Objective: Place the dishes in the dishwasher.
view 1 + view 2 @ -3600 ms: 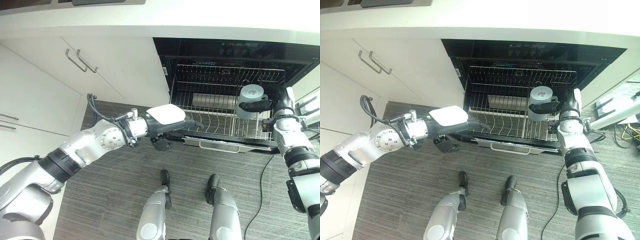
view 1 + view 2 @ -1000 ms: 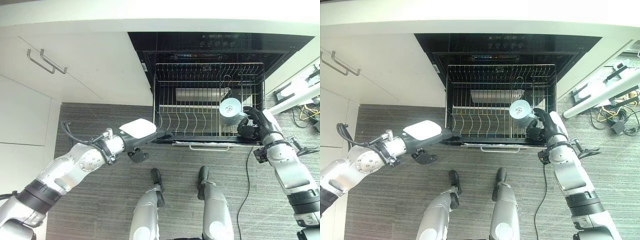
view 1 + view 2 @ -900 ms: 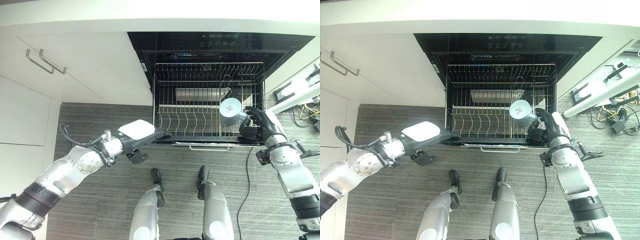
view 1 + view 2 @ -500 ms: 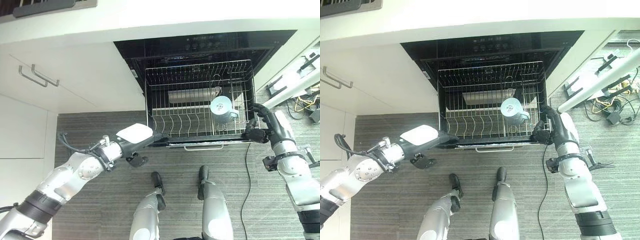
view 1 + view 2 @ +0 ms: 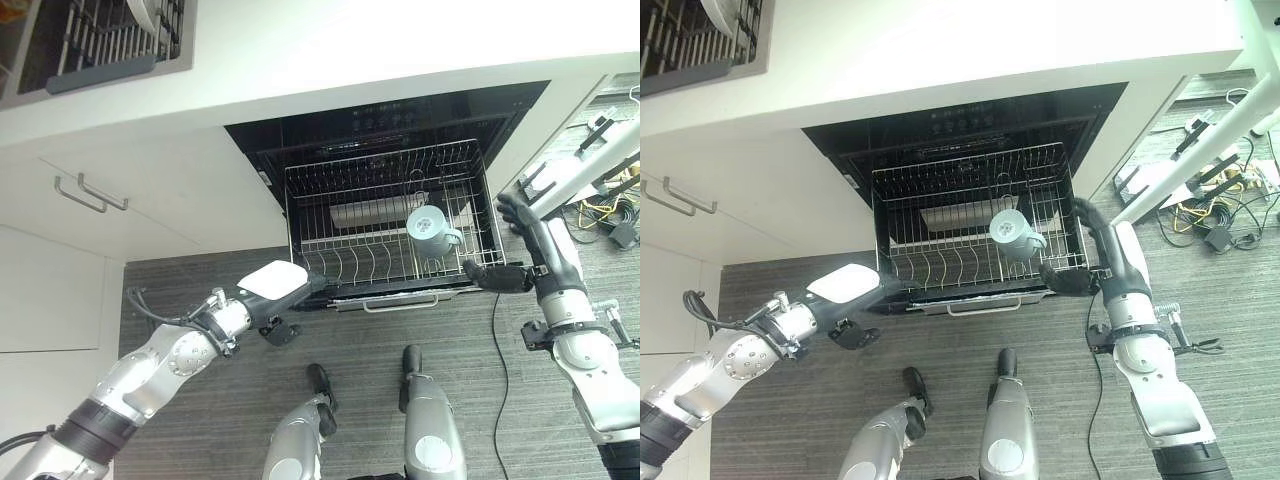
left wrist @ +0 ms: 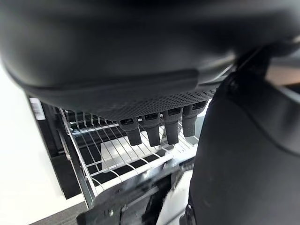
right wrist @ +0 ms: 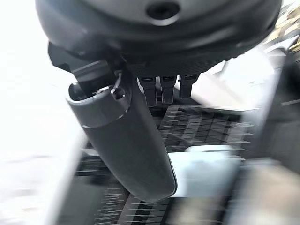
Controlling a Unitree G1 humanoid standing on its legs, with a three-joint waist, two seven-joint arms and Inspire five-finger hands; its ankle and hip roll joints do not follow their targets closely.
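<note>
While the mug point(image 5: 428, 230) sits in the rack point(image 5: 340, 262) near its right side, it lies tilted on the wires, its long axis slanting, its pale round end turned up toward me and its handle pointing right; my right hand point(image 5: 530, 245) hangs just beside the rack's right edge, fingers spread, holding nothing; my left hand point(image 5: 290, 290) rests at the rack's front left corner, fingers straight.
</note>
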